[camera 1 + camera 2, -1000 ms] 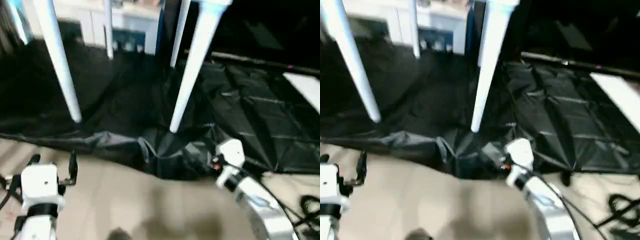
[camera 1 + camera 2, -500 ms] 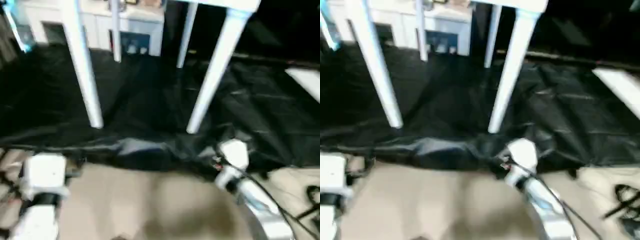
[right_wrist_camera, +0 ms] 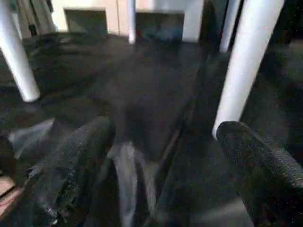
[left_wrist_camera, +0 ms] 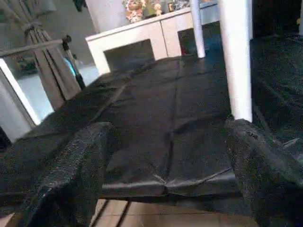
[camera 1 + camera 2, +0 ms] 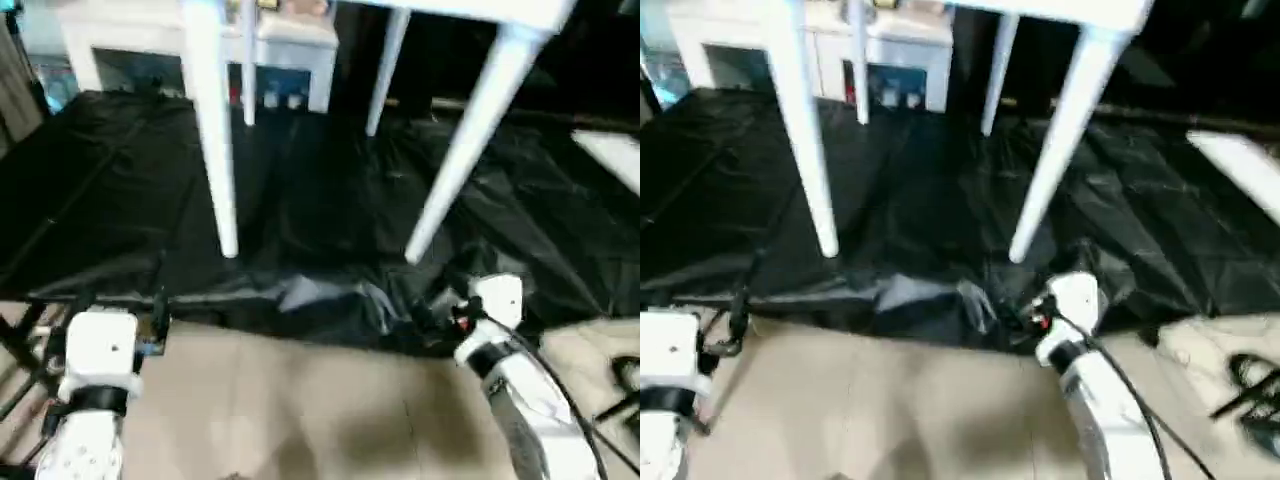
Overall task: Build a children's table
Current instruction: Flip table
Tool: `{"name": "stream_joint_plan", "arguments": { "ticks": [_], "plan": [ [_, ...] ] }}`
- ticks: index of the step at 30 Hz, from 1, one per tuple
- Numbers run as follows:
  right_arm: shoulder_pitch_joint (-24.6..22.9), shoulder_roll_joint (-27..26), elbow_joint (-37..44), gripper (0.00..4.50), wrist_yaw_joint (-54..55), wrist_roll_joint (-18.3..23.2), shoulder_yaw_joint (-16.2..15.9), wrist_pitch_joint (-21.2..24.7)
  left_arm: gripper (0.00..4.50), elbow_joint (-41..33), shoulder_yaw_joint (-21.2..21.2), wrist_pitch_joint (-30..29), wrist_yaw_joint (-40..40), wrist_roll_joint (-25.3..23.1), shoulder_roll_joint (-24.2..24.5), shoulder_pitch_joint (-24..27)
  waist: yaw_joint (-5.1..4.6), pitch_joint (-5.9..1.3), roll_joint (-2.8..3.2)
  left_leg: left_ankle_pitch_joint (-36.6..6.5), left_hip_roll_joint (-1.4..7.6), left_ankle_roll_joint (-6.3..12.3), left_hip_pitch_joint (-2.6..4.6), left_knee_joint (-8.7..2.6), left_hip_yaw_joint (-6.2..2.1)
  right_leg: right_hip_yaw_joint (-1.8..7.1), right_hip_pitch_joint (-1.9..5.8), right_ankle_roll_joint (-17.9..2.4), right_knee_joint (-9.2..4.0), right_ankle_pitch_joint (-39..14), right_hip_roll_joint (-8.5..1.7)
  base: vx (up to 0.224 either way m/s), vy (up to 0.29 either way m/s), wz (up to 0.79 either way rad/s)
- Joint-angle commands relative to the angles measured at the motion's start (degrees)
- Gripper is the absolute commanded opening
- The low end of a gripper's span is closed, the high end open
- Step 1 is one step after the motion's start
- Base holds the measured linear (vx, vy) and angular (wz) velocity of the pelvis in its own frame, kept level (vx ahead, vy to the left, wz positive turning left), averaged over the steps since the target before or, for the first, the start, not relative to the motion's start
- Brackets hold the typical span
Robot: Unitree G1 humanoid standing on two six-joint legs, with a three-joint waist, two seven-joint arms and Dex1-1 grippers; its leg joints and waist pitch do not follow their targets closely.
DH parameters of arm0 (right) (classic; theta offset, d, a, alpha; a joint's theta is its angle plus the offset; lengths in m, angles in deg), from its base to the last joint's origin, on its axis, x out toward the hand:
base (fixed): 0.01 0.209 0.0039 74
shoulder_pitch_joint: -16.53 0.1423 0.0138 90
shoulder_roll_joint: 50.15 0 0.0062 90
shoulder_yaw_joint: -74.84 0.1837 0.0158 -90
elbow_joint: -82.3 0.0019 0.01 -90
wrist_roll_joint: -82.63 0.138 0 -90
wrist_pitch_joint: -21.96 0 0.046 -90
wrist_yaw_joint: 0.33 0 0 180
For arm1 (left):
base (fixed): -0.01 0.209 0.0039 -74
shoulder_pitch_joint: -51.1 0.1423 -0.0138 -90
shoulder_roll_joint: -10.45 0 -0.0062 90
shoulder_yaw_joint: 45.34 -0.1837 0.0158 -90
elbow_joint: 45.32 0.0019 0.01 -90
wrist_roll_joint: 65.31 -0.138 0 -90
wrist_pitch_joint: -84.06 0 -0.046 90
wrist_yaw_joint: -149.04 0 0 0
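The children's table stands upright on a black sheet (image 5: pixel 320 200), its white top (image 5: pixel 480 10) at the upper edge of the head view. Two near legs (image 5: pixel 215 130) (image 5: pixel 470 140) rest their tips on the sheet, with two far legs (image 5: pixel 247 70) behind. My left gripper (image 5: pixel 120 302) hangs low over the sheet's front edge, short of the near left leg (image 4: pixel 236 61), open and empty (image 4: pixel 165 161). My right gripper (image 5: pixel 428 315) is low in front of the near right leg (image 3: pixel 246 66), also open with nothing between its fingers (image 3: pixel 165 156).
A white cabinet (image 5: pixel 150 45) stands behind the sheet. Beige floor (image 5: pixel 300 400) lies under my forearms. Black cables (image 5: pixel 625 380) lie at the right, and a white board (image 5: pixel 610 155) rests on the sheet's right side. A curtain (image 4: pixel 45 75) hangs at the far left.
The head camera has shifted, so the whole picture slid and the table legs show further right and lower. Both grippers stay open and low before the sheet's edge.
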Motion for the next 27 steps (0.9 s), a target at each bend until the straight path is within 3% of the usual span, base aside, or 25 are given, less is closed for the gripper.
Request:
{"name": "stream_joint_plan", "arguments": {
  "ticks": [1, 3, 7, 11, 12, 13, 14, 15, 16, 20, 21, 22, 27],
  "plan": [
    [0.9, 0.0, 0.0, 4.05, 2.4, -2.1, -1.6, 3.6, 4.11, 1.6, 0.6, -0.2, -0.9, 1.1, 0.6, -1.3, 0.25, -0.93, 1.01, -21.4, 4.47, -1.68, 0.64, -5.44, -2.1, 3.84, -0.46, -2.7, -8.36, -28.4, -5.95, -0.054, -0.016, -0.1],
    [0.9, -0.3, 0.4, 4.05, 3.8, -3.7, -2.3, 3.9, 4.11, 3.0, 1.4, 0.5, -2.4, 3.7, 0.5, -2.2, 0.23, -0.72, 1.93, -23.1, 4.7, -1.58, 0.52, -5.95, -2.17, 3.94, -0.21, -4.6, -7.79, -24.1, -5.93, 0.0, 0.0, 0.0],
    [0.0, -1.1, 1.3, 4.05, 4.6, -2.5, 0.1, 0.4, 4.11, 4.3, 0.1, 7.4, -9.0, 9.9, 1.0, -1.2, 0.43, -1.28, 2.17, -16.7, 5.24, 0.14, 0.21, -6.19, -1.81, 4.02, 0.7, -7.0, -6.58, -10.7, -5.82, 0.0, 0.0, 0.0],
    [-2.1, -0.4, 2.2, 4.05, 4.4, -2.5, 1.1, -1.6, 4.11, 4.9, -0.6, 10.9, -12.5, 13.0, 0.6, 0.8, 0.2, -1.46, 2.18, -15.2, 5.37, 0.66, 0.34, -6.14, -1.08, 3.98, 0.93, -7.7, -5.82, -1.6, -5.41, 0.0, 0.0, 0.0],
    [-3.0, -0.6, 2.8, 4.05, 5.5, -3.0, 1.7, -2.7, 4.11, 5.3, -0.3, 11.8, -13.1, 14.1, 0.1, 1.4, 0.03, -1.4, 1.62, -14.6, 5.36, 0.89, 0.25, -6.14, -0.95, 4.02, 1.07, -7.7, -5.81, -0.6, -5.43, 0.0, 0.0, 0.0],
    [-3.9, -1.0, 3.5, 4.05, 7.1, -3.6, 2.4, -3.8, 4.11, 5.5, -0.2, 12.4, -13.7, 14.8, 0.0, 1.9, 0.0, -1.37, 1.97, -14.5, 5.3, 1.07, 0.24, -6.17, -0.93, 4.01, 1.1, -7.8, -5.65, 0.1, -5.41, 0.0, 0.0, 0.0],
    [-5.8, -2.8, 5.4, 4.05, 12.0, -5.3, 4.5, -6.3, 4.11, 5.8, -0.3, 13.0, -13.8, 14.2, 0.4, 2.7, -0.07, -1.39, 1.4, -14.3, 5.35, 1.25, 0.31, -6.12, -0.75, 4.09, 1.11, -7.6, -5.78, 0.3, -5.5, 0.0, 0.0, 0.0],
    [-7.2, -3.9, 6.7, 4.05, 13.5, -5.3, 5.2, -6.6, 4.11, 6.1, -0.5, 13.2, -14.4, 14.6, 0.6, 2.8, 0.12, -1.35, 1.75, -13.6, 5.36, 1.12, 0.44, -6.09, -0.62, 4.23, 0.86, -7.3, -5.72, 1.0, -5.51, 0.0, 0.0, 0.0],
    [-8.2, -4.3, 7.7, 4.05, 13.6, -5.2, 5.0, -6.4, 4.11, 6.2, -0.7, 13.5, -14.8, 14.7, 0.8, 2.9, -0.1, -1.29, 1.43, -13.9, 5.34, 1.22, 0.44, -6.16, -0.6, 4.21, 0.94, -7.0, -5.71, 1.0, -5.45, 0.0, 0.0, 0.0],
    [-10.2, -4.7, 9.1, 4.05, 12.4, -5.4, 3.6, -6.2, 4.11, 6.7, -1.1, 14.8, -16.2, 15.5, 0.8, 2.9, -0.41, -0.64, 1.85, -19.6, 5.24, 0.61, 0.71, -6.63, -0.62, 4.45, 0.74, -5.4, -6.66, -8.4, -5.56, 0.0, 0.0, 0.0],
    [-10.5, -4.8, 9.2, 4.05, 12.2, -5.5, 3.2, -6.2, 4.11, 6.8, -1.4, 15.2, -16.7, 15.6, 1.0, 2.9, -0.58, -0.6, 1.62, -20.3, 5.22, 0.37, 0.66, -6.68, -0.58, 4.45, 0.79, -5.2, -6.85, -10.2, -5.57, 0.0, 0.0, 0.0],
    [-10.5, -4.8, 9.2, 4.05, 12.2, -5.5, 3.0, -6.4, 4.11, 7.0, -1.6, 15.8, -17.2, 15.8, 1.0, 2.8, -0.69, -0.41, 1.53, -22.0, 5.2, -0.31, 0.87, -6.73, -0.51, 4.67, 0.48, -4.7, -7.38, -15.5, -5.7, 0.0, 0.0, 0.0],
    [-10.8, -4.3, 9.4, 4.05, 12.6, -5.9, 2.8, -7.2, 4.11, 11.3, -1.1, 20.2, -18.6, 15.7, 1.2, 2.4, -0.86, -0.22, 1.19, -22.0, 5.14, -0.69, 1.14, -6.86, -0.27, 4.99, 0.25, -3.6, -7.73, -18.1, -5.59, 0.0, 0.0, 0.0]
  ]
}}
